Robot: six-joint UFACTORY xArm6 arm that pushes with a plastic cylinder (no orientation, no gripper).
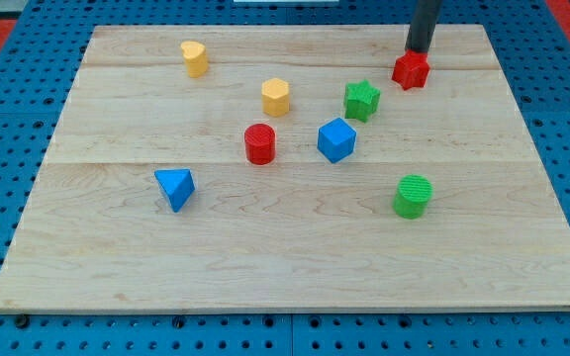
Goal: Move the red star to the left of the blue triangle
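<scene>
The red star [411, 70] lies near the view's top right of the wooden board. My tip [419, 49] stands just above it, at its upper right edge, touching or nearly touching it. The blue triangle [175, 187] lies far off at the view's left, below the board's middle height. The rod comes down from the view's top edge.
A green star [361, 100] sits just left of the red star. A blue cube [336, 139], a red cylinder [260, 143] and a yellow block [276, 97] lie between star and triangle. Another yellow block [195, 58] is top left, a green cylinder [413, 196] lower right.
</scene>
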